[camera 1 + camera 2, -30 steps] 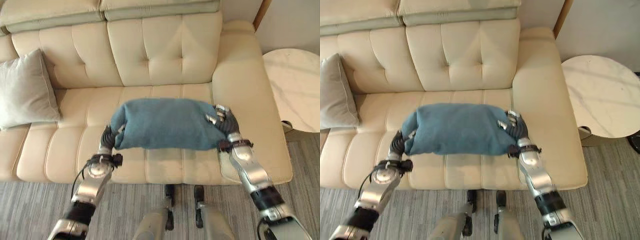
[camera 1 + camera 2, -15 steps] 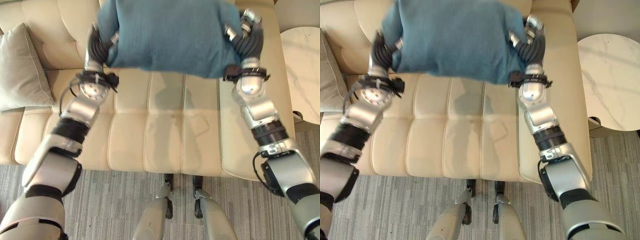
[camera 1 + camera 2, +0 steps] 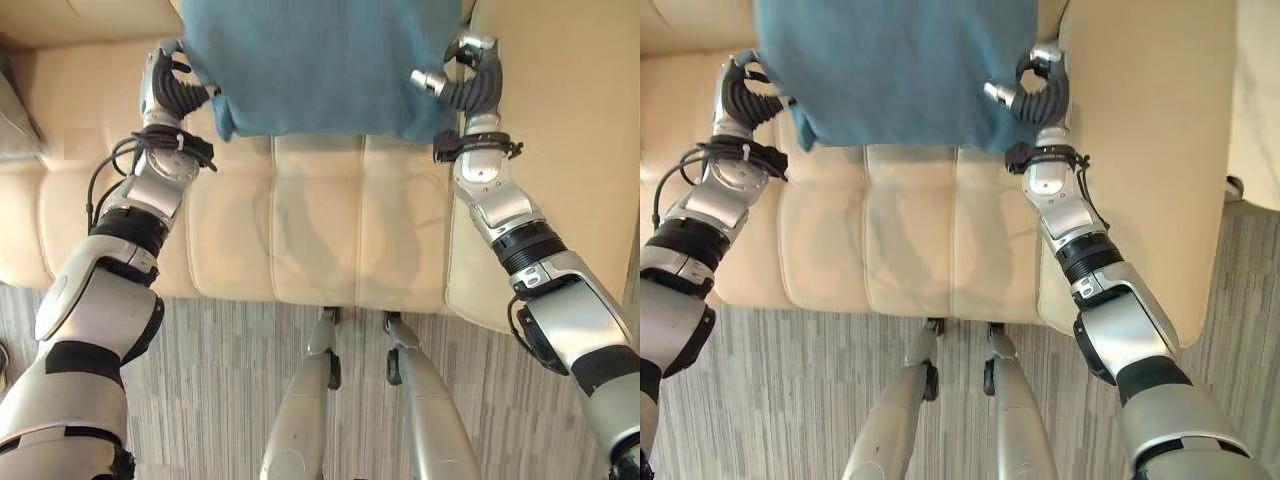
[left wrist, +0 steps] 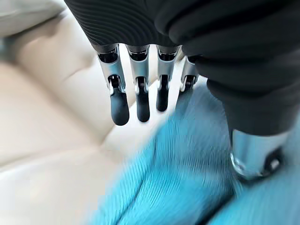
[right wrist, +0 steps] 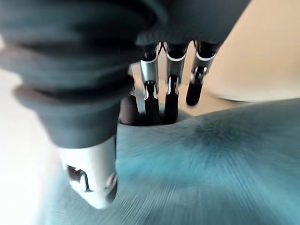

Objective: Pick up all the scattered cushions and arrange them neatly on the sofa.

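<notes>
The cushion (image 3: 318, 62) is held over the far part of the sofa (image 3: 320, 230) seat, between the two hands. The left hand (image 3: 168, 88) is at its left edge, the right hand (image 3: 466, 78) at its right edge, each touching it. The cushion's near edge hangs above the middle seat panels. The sofa's armrest (image 3: 560, 120) lies right of the right hand. The floor (image 3: 220, 380) runs along the near side of the sofa. A second cushion (image 3: 14, 120) sits at the far left of the seat.

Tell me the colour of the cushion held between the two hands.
Plain blue-teal, no pattern; the cushion shows best in the left eye view.
</notes>
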